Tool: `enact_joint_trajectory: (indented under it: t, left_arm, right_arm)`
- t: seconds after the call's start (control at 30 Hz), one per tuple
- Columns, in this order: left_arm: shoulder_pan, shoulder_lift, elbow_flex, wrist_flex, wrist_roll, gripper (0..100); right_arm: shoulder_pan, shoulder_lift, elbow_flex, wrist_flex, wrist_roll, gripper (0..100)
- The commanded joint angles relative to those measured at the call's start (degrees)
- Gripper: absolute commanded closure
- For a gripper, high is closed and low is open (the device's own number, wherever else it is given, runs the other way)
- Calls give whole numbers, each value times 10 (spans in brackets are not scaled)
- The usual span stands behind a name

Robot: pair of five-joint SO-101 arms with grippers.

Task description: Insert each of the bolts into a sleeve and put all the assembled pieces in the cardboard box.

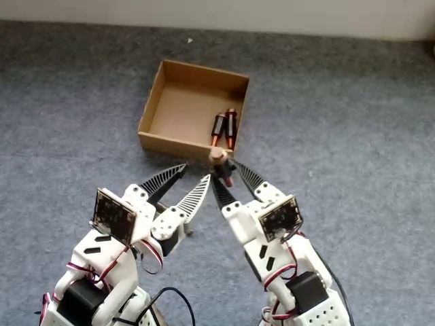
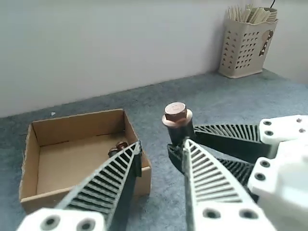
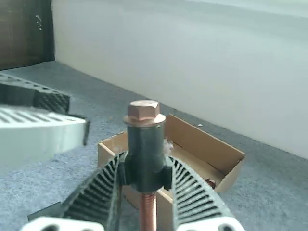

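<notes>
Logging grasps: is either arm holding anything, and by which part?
The right gripper holds the copper hex-head bolt seated in a black cylindrical sleeve, jaws shut on the sleeve's lower half. The left gripper is open, empty.

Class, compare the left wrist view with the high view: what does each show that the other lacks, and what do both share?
Left wrist view adds a beige slotted basket of sticks. High view adds the left circuit board and right circuit board. Both share the cardboard box, assembled pieces inside it, the open left claw, and the right claw shut on a sleeved bolt.
</notes>
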Motion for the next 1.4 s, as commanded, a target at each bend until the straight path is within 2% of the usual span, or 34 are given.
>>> enact_joint_trajectory:
  t: [0.0, 0.1, 0.17, 0.4, 0.5, 0.8, 1.0, 1.3, 1.37]
  left_arm:
    - [-1, -5, -15, -45, -80, 931]
    - [-33, -5, 6, -84, -132, 998]
    - [-68, -5, 29, -97, -147, 988]
    - [-220, -6, 146, -98, -148, 987]
    - [-259, -6, 203, -99, -148, 987]
    - [-274, -5, 244, -98, -150, 987]
    - [-276, -5, 244, -97, -150, 987]
    - [-291, -5, 244, -98, -149, 987]
    - [-291, -5, 244, -98, -149, 987]
  right_arm:
    - [16, -11, -42, -10, -6, 992]
    - [16, -11, -34, -10, -6, 992]
    - [16, -11, -27, -17, -5, 992]
    - [18, -9, 31, -126, -5, 991]
    - [17, -9, 38, -139, -5, 991]
    - [18, -8, 34, -138, -4, 967]
    - [16, 23, -18, -138, 33, 968]
    - [16, 320, -196, -145, 33, 968]
    - [18, 412, -247, -182, 32, 968]
